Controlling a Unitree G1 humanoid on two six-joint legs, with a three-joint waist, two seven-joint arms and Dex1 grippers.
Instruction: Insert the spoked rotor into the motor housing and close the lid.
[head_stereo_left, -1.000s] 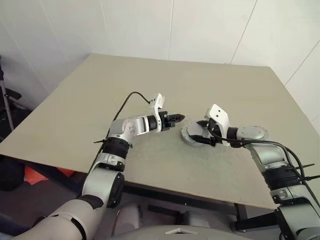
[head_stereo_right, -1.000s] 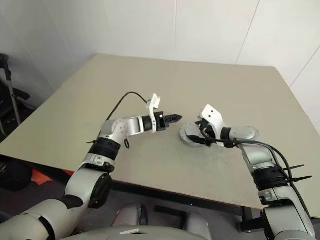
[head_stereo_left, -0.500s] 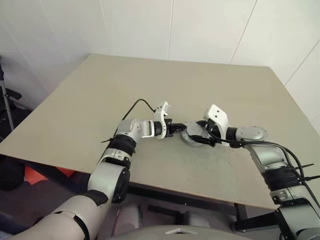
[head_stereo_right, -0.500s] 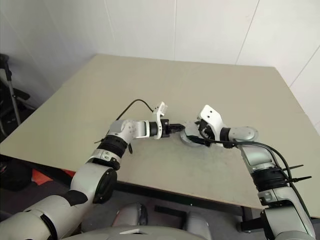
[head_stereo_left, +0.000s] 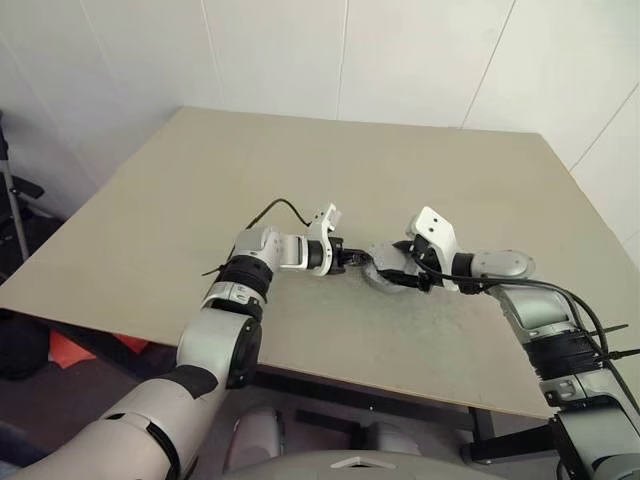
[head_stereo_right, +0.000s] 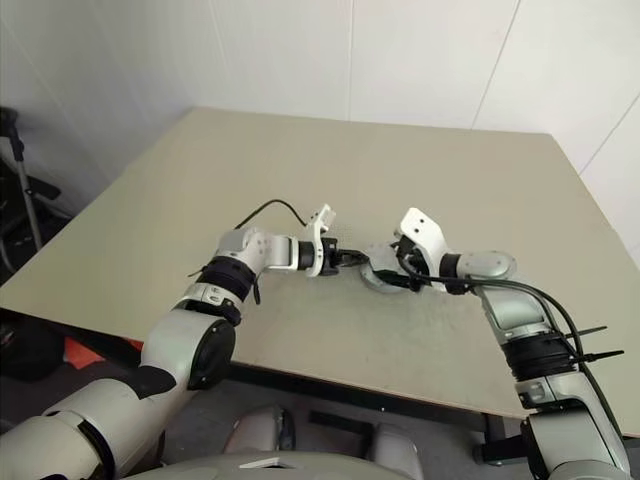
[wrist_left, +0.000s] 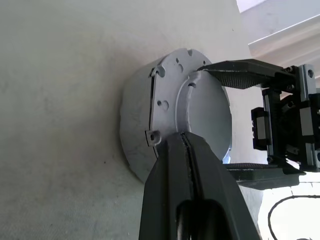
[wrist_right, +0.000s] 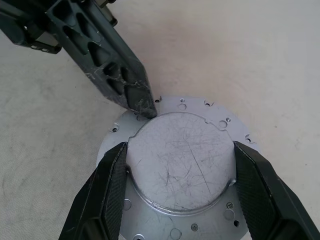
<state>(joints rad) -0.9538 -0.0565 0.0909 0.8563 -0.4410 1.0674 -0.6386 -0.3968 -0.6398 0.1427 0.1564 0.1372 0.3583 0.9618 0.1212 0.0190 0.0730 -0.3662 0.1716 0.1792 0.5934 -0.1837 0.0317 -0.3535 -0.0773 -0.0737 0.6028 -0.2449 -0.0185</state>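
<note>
Right wrist view: right fingers (wrist_right: 180, 192) straddle the motor housing (wrist_right: 180, 165); left fingers (wrist_right: 145, 107), pressed together, touch it.

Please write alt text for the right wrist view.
The right gripper straddles the raised centre of a round silver motor assembly on the table. The shut left gripper presses its tip on the assembly's rim.

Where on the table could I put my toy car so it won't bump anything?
Bare room: the far half of the table toward the wall, and its left side. Crowded: the middle front, where the left gripper and right gripper meet at the motor housing.
</note>
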